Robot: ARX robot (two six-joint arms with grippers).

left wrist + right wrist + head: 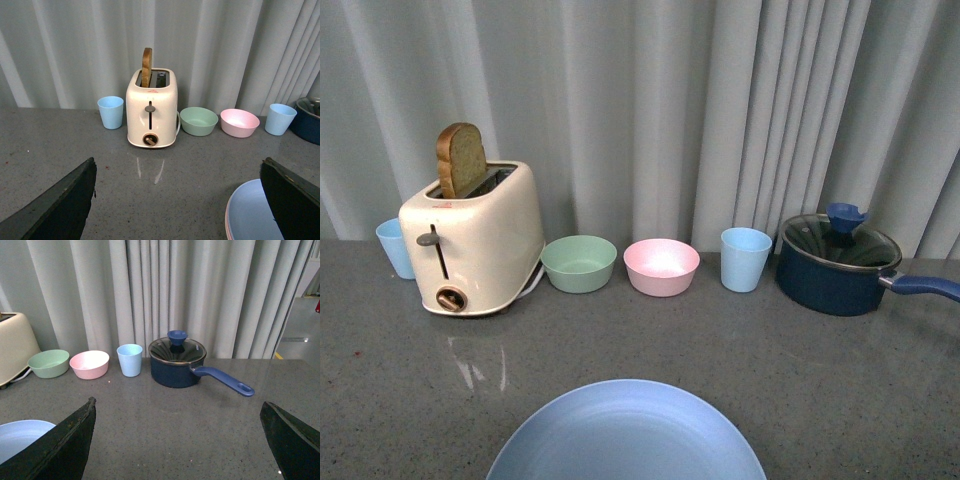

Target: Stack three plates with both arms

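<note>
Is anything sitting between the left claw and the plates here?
Nothing visible does. In the left wrist view the open left claw looks over bare grey countertop, and the light blue round plastic plate with a pink plate rim under it lies just beside one finger. The cream toaster stands well behind.

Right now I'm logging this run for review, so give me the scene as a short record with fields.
plates: light blue plate at the near edge on top; a pink rim shows beneath it; beige one not visible
left hand: open, holding nothing
right hand: open, holding nothing
back row: toaster with bread, green bowl, pink bowl, blue cup, lidded blue saucepan
left of toaster: second blue cup
surface: grey countertop
</note>
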